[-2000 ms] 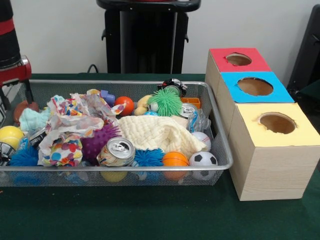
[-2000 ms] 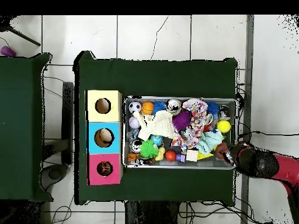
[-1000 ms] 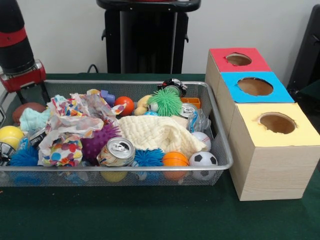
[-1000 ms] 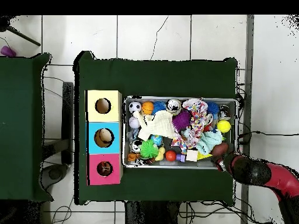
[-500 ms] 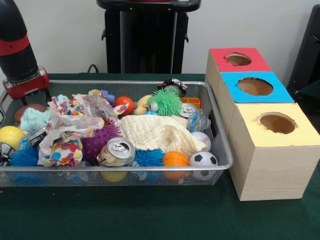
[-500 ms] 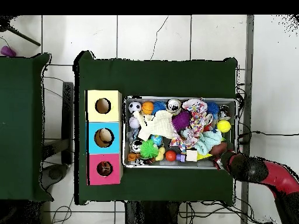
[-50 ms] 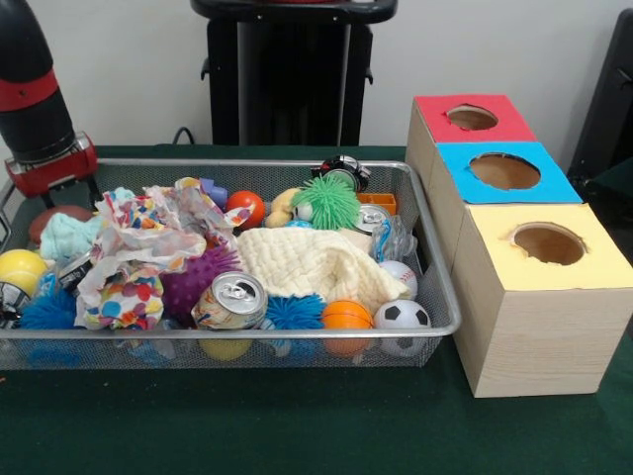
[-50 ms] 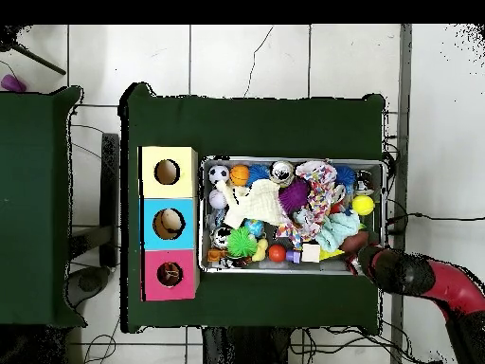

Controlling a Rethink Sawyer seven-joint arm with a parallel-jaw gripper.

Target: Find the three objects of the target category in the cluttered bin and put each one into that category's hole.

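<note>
The wire bin [image 7: 297, 330] [image 8: 284, 159] holds a jumble of balls, cans, spiky toys and cloths. My gripper [image 7: 69, 196] [image 8: 364, 258] hangs open over the bin's far left corner in the front view. It is just above a brown ball [image 7: 57, 218] [image 8: 352, 243], with nothing between its fingers. At the right of the front view stand three boxes with round holes: red [image 7: 435, 109], blue [image 7: 554, 183] and yellow [image 7: 593, 262]. A drink can [image 7: 230, 300], an orange ball [image 7: 346, 315] and a soccer ball [image 7: 403, 317] lie along the bin's near rim.
A cream cloth [image 7: 316, 262] and patterned paper [image 7: 138, 247] cover part of the pile. A green spiky toy [image 7: 326, 201] and a yellow ball [image 7: 20, 265] sit on top. The boxes stand right beside the bin's right end.
Over two seconds my gripper shifted right and down at the bin's far left corner, closing in over the brown ball, which stayed put. In the last half second it has barely moved.
</note>
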